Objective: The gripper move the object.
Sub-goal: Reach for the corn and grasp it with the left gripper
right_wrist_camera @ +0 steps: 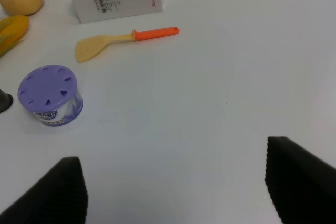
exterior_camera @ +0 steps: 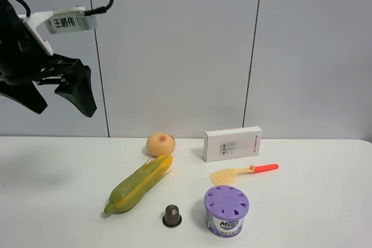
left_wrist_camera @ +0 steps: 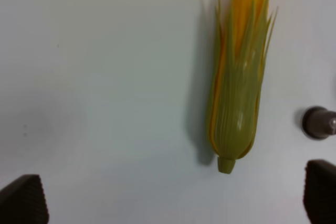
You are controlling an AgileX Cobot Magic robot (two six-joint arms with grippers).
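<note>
The toy corn cob [exterior_camera: 139, 184], green husk with yellow kernels, lies slantwise on the white table left of the middle. It also shows in the left wrist view [left_wrist_camera: 239, 77], with its yellow tip just in the right wrist view [right_wrist_camera: 11, 32]. My left gripper [exterior_camera: 61, 100] hangs open and empty high above the table's left side, well above and left of the corn; its fingertips [left_wrist_camera: 23, 200] show in the left wrist view. My right gripper [right_wrist_camera: 176, 182] is open and empty, outside the exterior view.
A peach-orange round fruit [exterior_camera: 160, 143] touches the corn's far end. A white box [exterior_camera: 232, 143] stands behind a yellow spatula with a red handle [exterior_camera: 243, 172]. A purple-lidded can [exterior_camera: 226, 210] and a small brown capsule [exterior_camera: 172, 215] sit near the front edge.
</note>
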